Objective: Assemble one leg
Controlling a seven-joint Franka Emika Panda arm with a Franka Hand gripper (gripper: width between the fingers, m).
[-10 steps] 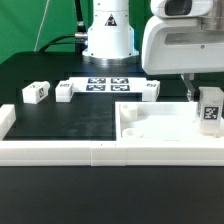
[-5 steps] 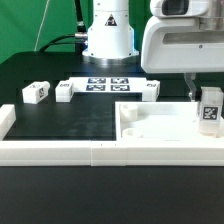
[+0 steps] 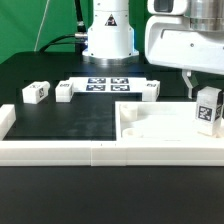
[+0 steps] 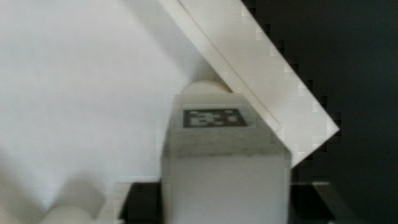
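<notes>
My gripper (image 3: 203, 94) is shut on a leg (image 3: 208, 108), a small white block with a black-and-white tag facing the camera. It holds the leg slightly tilted over the right end of the large white panel with round sockets (image 3: 150, 127). In the wrist view the leg (image 4: 226, 150) stands between my dark fingers (image 4: 146, 200), its tag visible, with the panel (image 4: 89, 100) beneath it. My gripper (image 4: 226, 205) closes on the leg's sides. Three more legs lie on the table: two at the exterior view's left (image 3: 35, 92) (image 3: 64, 90), one near the middle (image 3: 150, 90).
The marker board (image 3: 108, 84) lies at the back in front of the arm's base (image 3: 108, 40). Long white border rails (image 3: 60, 150) run along the front and the left side of the black mat.
My gripper has stayed at the same height with the leg, and the leg has now turned about its upright axis. The other parts have not moved.
</notes>
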